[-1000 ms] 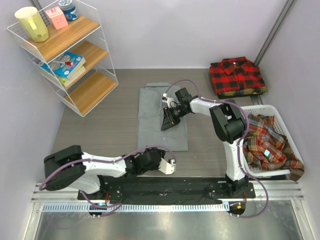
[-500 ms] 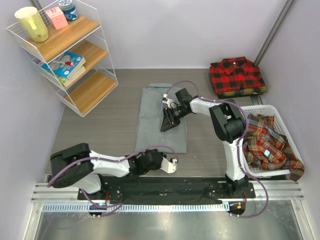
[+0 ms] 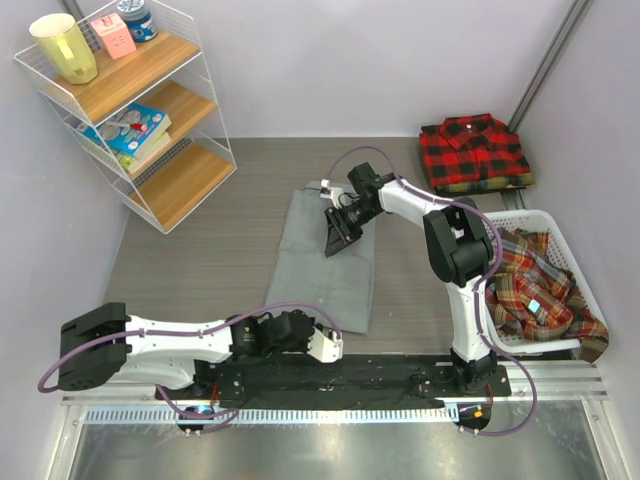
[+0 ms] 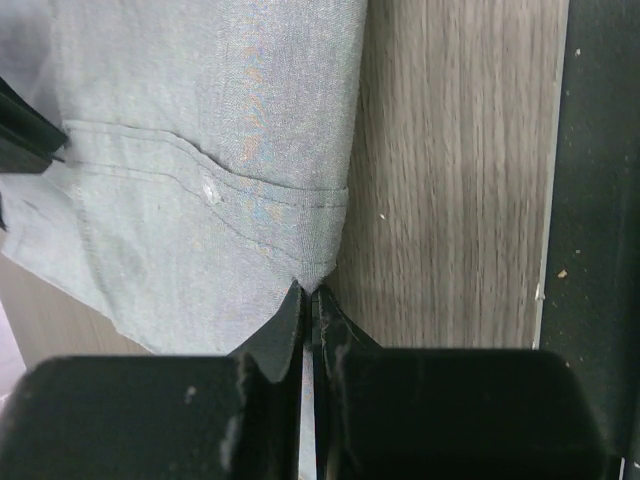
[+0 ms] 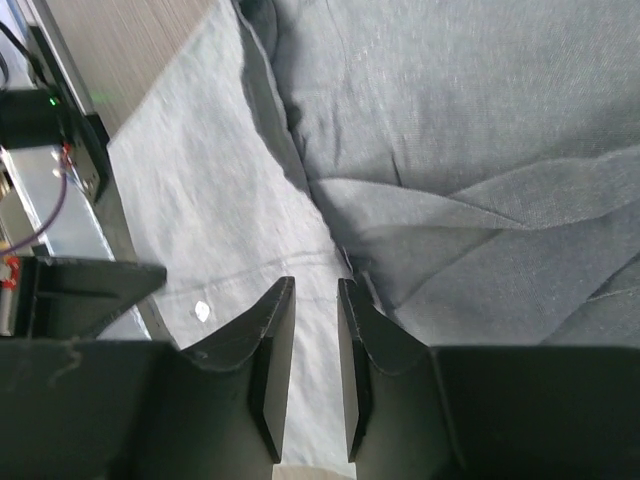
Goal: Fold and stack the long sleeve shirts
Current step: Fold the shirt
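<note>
The grey shirt (image 3: 315, 270) lies flat on the table (image 3: 230, 230), its fold under way: my left gripper (image 4: 310, 298) is clenched on the near hem corner. My right gripper (image 5: 314, 300) sits narrowly parted over the middle of the shirt, and I cannot tell whether it grips. Next, I judge, the hem wants carrying forward.

The grey shirt (image 3: 325, 260) is matt woven cloth; the wrist views show its fine weave and stitched hems. The table (image 3: 220, 260) has a matt wood-grain surface. The fingers (image 4: 272, 345) of the left gripper (image 4: 310, 295) and of the right gripper (image 5: 315, 290) look like matt black plastic. The red-and-black checked shirt (image 3: 472, 150) and the plaid shirts (image 3: 535, 290) are soft cloth, and their basket (image 3: 520, 216) is white plastic. The shelf rack (image 3: 160, 55) is white wire with wooden boards. The near rail (image 3: 300, 445) is brushed metal.
</note>
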`<state>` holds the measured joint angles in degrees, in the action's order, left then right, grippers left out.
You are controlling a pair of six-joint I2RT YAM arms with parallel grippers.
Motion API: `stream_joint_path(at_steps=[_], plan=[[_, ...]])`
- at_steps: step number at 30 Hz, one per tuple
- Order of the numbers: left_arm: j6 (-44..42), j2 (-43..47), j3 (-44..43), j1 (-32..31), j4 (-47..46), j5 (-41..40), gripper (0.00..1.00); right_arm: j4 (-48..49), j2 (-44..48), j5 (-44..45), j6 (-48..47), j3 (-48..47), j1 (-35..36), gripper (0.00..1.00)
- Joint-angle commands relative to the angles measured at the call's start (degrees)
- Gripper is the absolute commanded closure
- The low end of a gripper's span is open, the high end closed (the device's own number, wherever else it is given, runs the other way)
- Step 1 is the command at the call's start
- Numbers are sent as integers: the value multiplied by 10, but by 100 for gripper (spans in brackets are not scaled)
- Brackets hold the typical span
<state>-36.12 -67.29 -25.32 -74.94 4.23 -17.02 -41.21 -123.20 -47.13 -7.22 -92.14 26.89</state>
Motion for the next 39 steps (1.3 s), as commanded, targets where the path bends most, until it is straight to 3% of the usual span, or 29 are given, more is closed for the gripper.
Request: stream_joint_path(at_steps=[1, 20, 23, 24, 26, 39], plan=[[21, 5, -17, -3, 23, 12, 100, -64, -10, -8, -61, -31, 11, 71], [27, 9, -30, -4, 45, 19, 100, -91, -68, -19, -85, -95, 22, 73], [28, 16, -32, -6, 52, 20, 100, -90, -94, -16, -88, -102, 25, 81], [28, 20, -33, -5, 55, 22, 100, -88, -106, -13, -89, -105, 25, 92], [27, 26, -37, -6, 60, 25, 100, -85, -117, -7, -90, -106, 26, 98], [44, 127, -137, -31, 215, 61, 100, -64, -62, -25, -97, 27, 47, 99]])
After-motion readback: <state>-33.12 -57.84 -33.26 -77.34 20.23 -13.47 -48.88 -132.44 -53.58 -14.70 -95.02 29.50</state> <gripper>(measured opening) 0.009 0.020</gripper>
